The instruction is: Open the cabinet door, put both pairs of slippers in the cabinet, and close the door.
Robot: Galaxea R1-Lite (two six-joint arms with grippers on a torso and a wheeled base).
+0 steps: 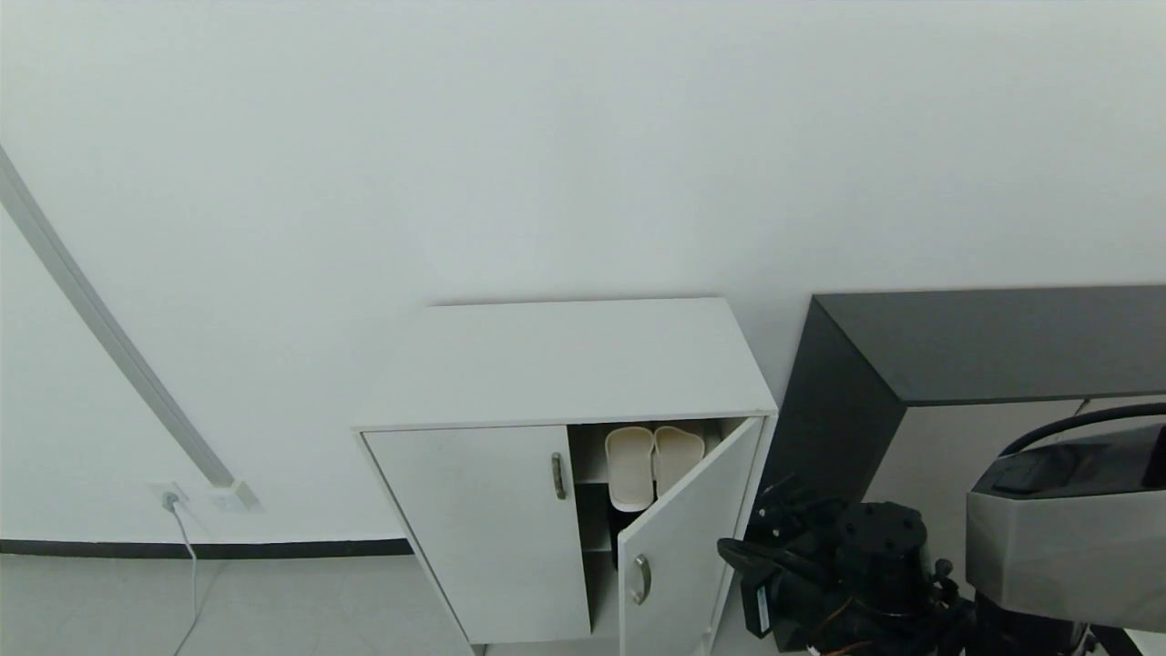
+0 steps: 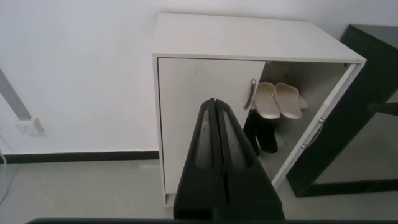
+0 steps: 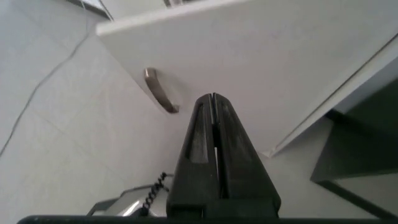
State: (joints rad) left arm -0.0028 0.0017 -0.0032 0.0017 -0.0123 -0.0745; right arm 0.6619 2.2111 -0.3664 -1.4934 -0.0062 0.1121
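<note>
So, head view, far left: a grey wall conduit (image 1: 109, 337) runs diagonally down to a wall socket (image 1: 168, 498) at lower left, and a cable (image 1: 191, 574) drops from it to the floor. Bottom centre of frame: the white cabinet (image 1: 583, 364), backed against the wall. Its left door (image 1: 474, 528) is shut, with the left handle (image 1: 558, 476) at its inner edge. Its right door (image 1: 683, 528) is swung out toward the camera, with the right handle (image 1: 641, 579) low on its face. In the gap between the doors, the white slippers (image 1: 642, 465) lie side by side on the upper shelf, ends poking past the shelf front. A dark pair (image 2: 261, 134) sits on the shelf below. Right middle of frame: a black table (image 1: 984, 342) next to the cabinet.

Arms: left gripper (image 2: 216, 102) has its fingers pressed together and empty, well back from the cabinet and facing the shut door. The right gripper (image 3: 213, 96) also has its fingers together and empty, close to the open door's outer face near its handle. Can't tell if it touches the panel.
</note>
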